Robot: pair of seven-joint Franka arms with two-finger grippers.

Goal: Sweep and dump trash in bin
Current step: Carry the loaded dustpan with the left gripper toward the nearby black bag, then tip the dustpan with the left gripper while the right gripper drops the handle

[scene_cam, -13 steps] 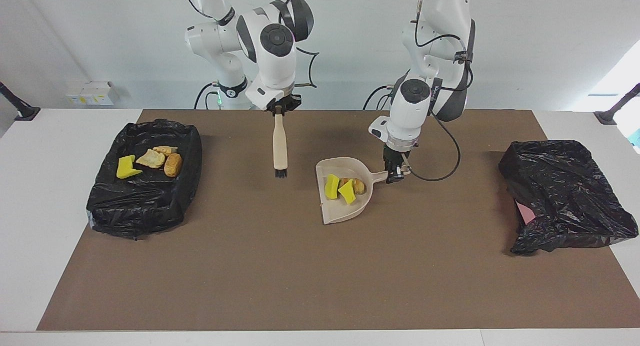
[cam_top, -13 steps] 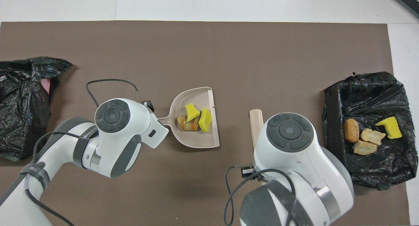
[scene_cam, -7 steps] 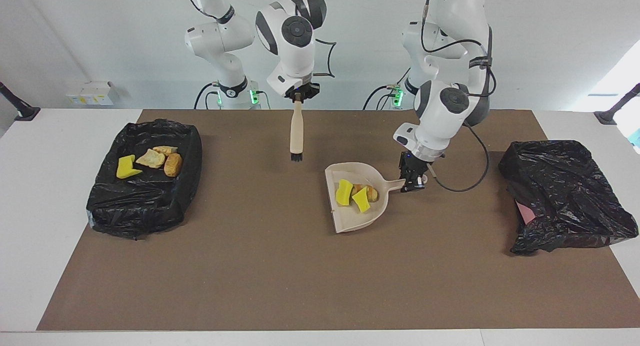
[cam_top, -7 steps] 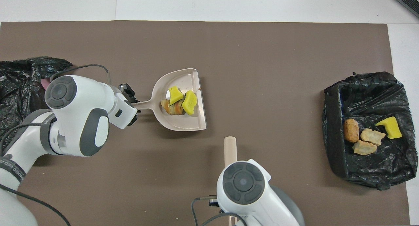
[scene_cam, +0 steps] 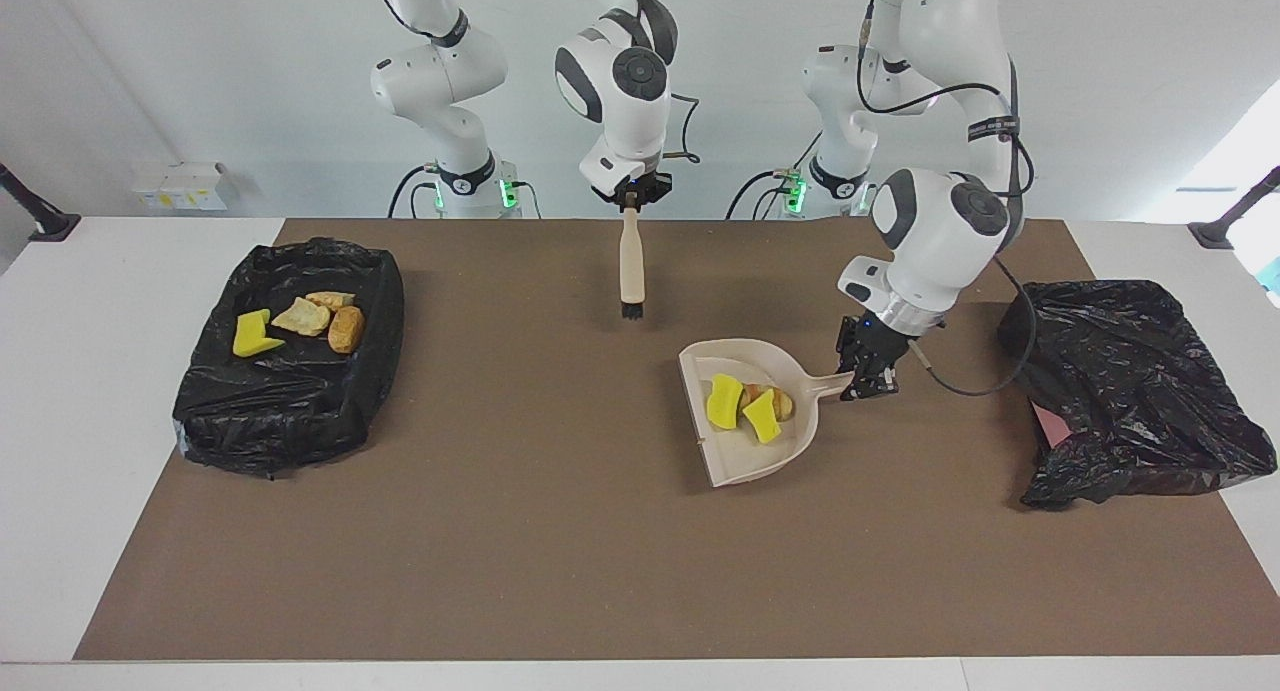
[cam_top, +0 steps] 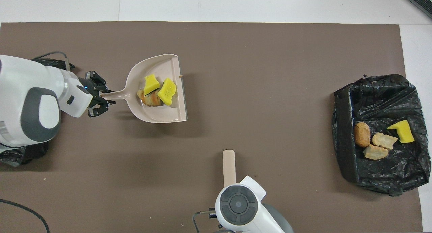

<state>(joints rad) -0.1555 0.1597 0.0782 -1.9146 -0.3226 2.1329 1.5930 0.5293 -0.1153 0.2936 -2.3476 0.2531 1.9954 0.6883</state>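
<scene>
Left gripper clamped on the handle of the beige dustpan, pan raised over mid-table with three trash pieces in its bowl. Handle's long axis points toward the crumpled black bin bag at the left arm's end; open lip faces away from it (pan would need turning to dump there). Left forearm slants down, wrist just short of that bag. Right gripper shut on the brush, hanging bristles-down, being lowered toward the table. Four pieces already lie in the lined bin at the right arm's end
</scene>
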